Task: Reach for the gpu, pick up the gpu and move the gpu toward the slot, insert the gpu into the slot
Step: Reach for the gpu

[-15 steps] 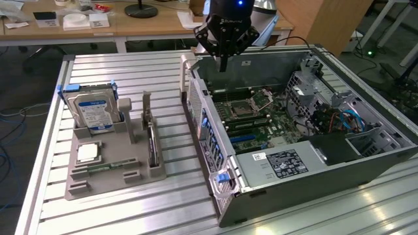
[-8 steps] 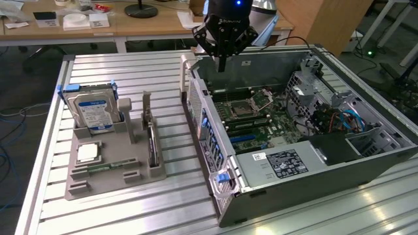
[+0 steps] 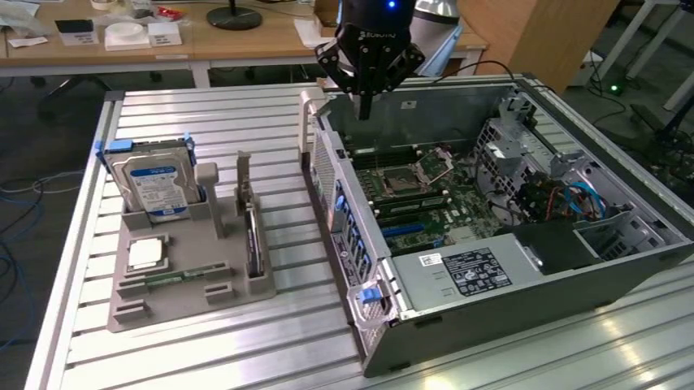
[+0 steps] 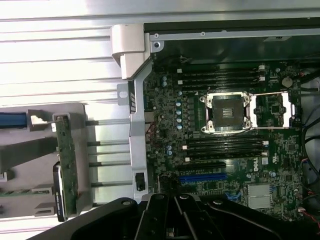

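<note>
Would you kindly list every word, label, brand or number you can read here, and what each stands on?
"DELL": white print, lying sideways, on the motherboard.
Blue-white label on the hard drive: print too small to read.
White label on the power supply: print too small to read.
Pale lettering on the body of the gripper: too blurred to read.

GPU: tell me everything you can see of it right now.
The gpu is a thin, flat green circuit card studded with small components, and it looks dark where it is seen edgewise. It stands on its long edge in a groove of the grey holder on the slatted table, to the exterior view's left of the open computer case. Nothing but the holder touches it. The shut gripper hangs apart from it, over the case.
</note>
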Motion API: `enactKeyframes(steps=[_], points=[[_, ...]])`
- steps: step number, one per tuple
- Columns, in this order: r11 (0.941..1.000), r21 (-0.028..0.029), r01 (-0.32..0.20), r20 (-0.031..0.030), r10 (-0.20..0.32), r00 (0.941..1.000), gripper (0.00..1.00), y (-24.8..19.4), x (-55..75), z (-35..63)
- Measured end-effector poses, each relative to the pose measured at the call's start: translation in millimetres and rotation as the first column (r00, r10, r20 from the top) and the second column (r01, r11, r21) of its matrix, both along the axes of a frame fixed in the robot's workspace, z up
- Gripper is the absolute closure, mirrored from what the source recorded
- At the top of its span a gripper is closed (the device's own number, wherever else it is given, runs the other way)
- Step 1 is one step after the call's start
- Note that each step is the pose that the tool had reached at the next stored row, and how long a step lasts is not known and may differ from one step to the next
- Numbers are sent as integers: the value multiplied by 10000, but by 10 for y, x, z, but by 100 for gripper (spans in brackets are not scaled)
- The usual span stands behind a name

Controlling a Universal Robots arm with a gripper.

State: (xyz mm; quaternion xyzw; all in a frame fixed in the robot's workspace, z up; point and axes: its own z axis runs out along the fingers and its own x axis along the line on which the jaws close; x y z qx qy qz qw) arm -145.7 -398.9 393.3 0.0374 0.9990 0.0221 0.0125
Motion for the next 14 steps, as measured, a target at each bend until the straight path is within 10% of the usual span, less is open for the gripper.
enactKeyframes(steps=[14], points=[[10000,0,0,0,0,10000,89,0,-99,0]])
